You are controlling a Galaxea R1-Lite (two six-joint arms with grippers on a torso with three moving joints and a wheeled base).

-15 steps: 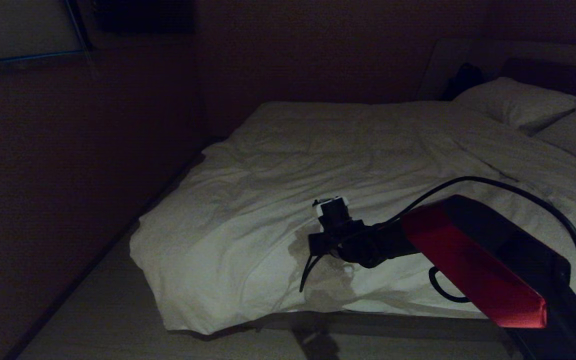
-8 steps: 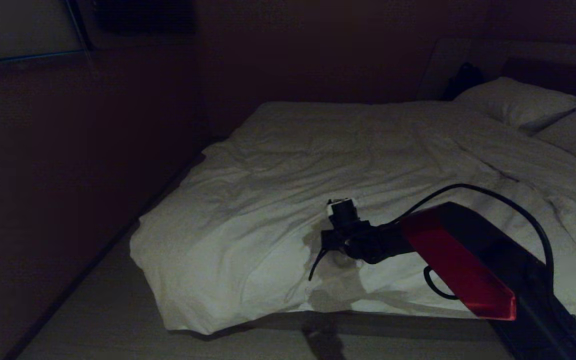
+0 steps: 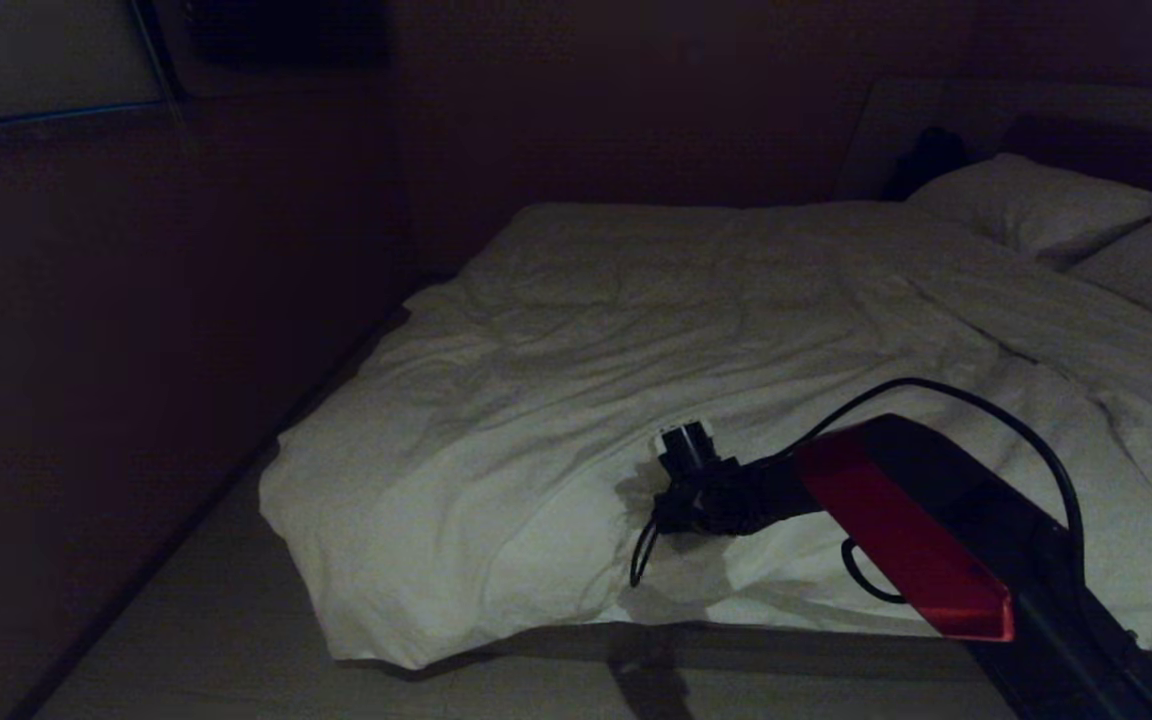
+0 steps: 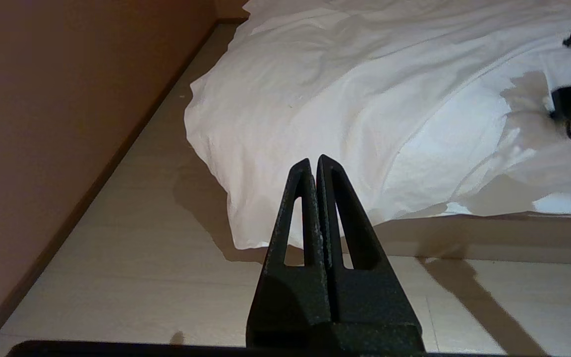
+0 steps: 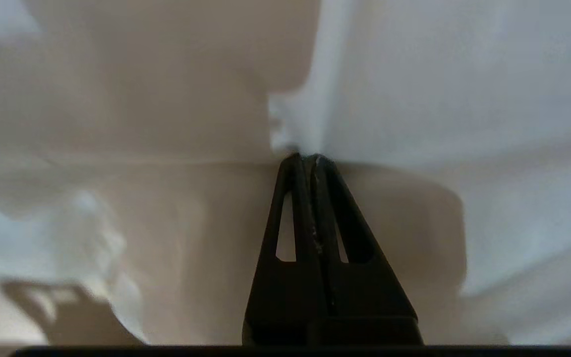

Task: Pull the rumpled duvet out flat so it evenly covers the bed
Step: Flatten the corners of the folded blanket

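My right gripper [image 5: 305, 157], pinched shut on a fold of the duvet [image 3: 556, 420], is drawing back toward the near edge of the bed [image 3: 816, 640]. The cover there is spreading flatter and wrinkles remain; my left gripper [image 4: 314, 161] hangs shut and empty over the floor [image 4: 117, 277].

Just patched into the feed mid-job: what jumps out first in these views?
A big rumpled white duvet fills the bed, its near-left corner spilling over the edge toward the floor. The right arm reaches in from the lower right, its red-cased forearm above the near edge, and the right pincer is shut on a fold of that duvet. The left pincer hangs shut and empty above the floor by the bed's corner.
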